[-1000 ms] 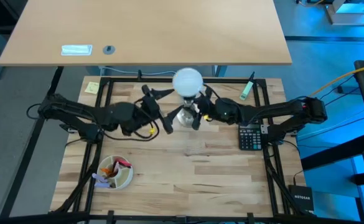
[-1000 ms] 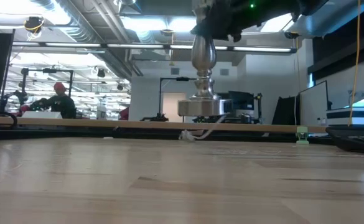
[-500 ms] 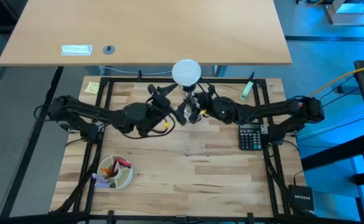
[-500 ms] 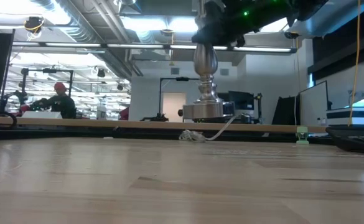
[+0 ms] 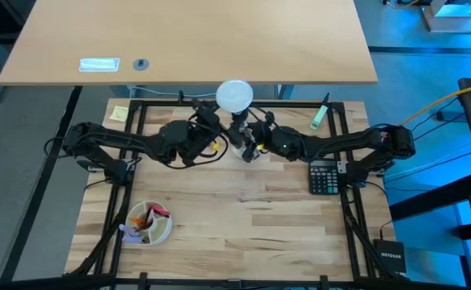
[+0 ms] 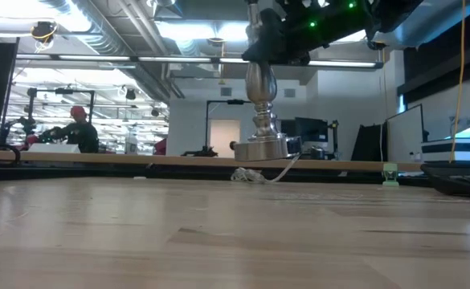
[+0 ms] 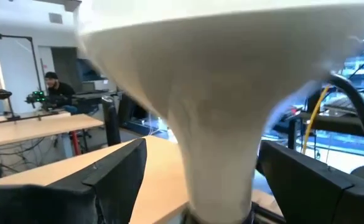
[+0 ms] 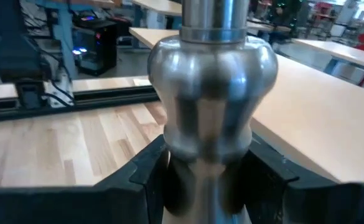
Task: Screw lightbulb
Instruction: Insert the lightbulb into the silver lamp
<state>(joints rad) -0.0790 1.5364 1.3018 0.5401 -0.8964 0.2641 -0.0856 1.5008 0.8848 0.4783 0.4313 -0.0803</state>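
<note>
The white frosted lightbulb point(image 5: 235, 95) sits in the top of a silvery flared stand point(image 6: 260, 120), near the table's far edge at the middle. My right gripper point(image 5: 249, 145) is shut on the stand's stem. My left gripper point(image 5: 216, 129) is open. Its two fingers point(image 7: 110, 177) stand on either side of the bulb's narrow neck point(image 7: 219, 155), with a gap on each side. A white cord point(image 6: 259, 172) hangs from the stand's base down to the table. My right gripper pinches the stand's stem point(image 8: 197, 186) between its two fingers point(image 8: 145, 177), just below the round bulge point(image 8: 211, 93). The fingers come level from the table's right side and lie across the stem. The stand is upright, with the bulb on top.
A black calculator point(image 5: 324, 177) lies at the right, and a bowl of small things point(image 5: 149, 223) at the near left. A green marker point(image 5: 320, 114) and a yellow note point(image 5: 119, 113) lie near the far edge. A second tabletop point(image 5: 187, 40) stands beyond.
My right gripper has carried the stand and bulb toward the table's far edge and a little left, and the stand's base has come lower. My left gripper has gone toward the far edge and right, up to the bulb, and its fingers now flank the bulb's neck.
</note>
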